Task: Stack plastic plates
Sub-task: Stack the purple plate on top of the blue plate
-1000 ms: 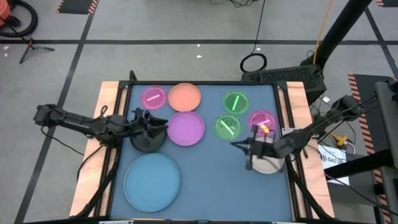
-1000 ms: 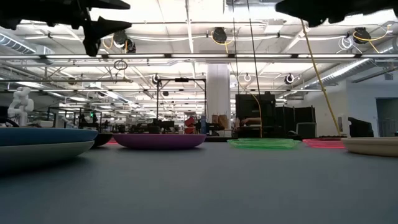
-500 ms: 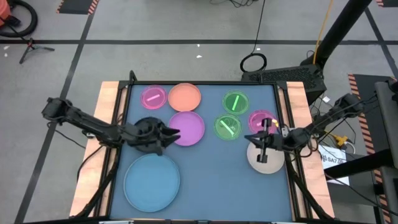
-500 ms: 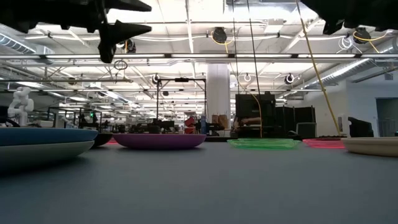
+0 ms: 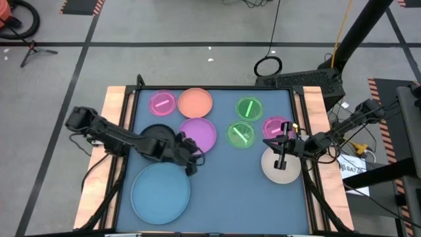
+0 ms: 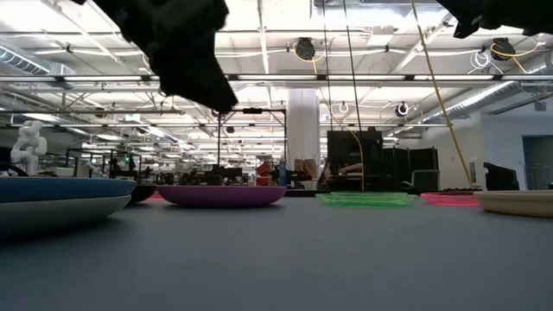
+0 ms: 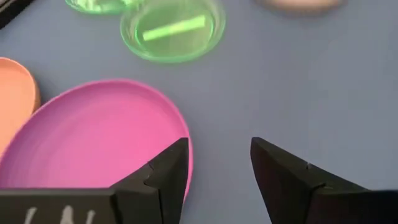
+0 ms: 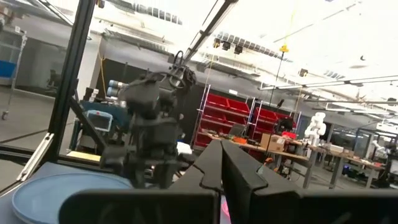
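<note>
Blue table [image 5: 217, 191], plates unstacked; left gripper [image 5: 191, 161] by purple plate [image 5: 200, 135], jaws released. Better straddle rim, then clench. Right gripper [image 5: 283, 148] clenched, empty.

Nine round plastic plates lie flat and unstacked on a blue-grey tabletop. A large light-blue plate [image 5: 160, 191] sits at the near left, with a black plate [image 5: 155, 133] just beyond it, partly hidden. A purple plate [image 5: 198, 135] rests mid-table, an orange plate [image 5: 195, 103] and a small translucent pink plate [image 5: 162, 103] behind it. To the right lie two small green plates [image 5: 248, 108] [image 5: 239, 134], a second small pink plate [image 5: 274, 126] and a beige plate [image 5: 281, 168].
</note>
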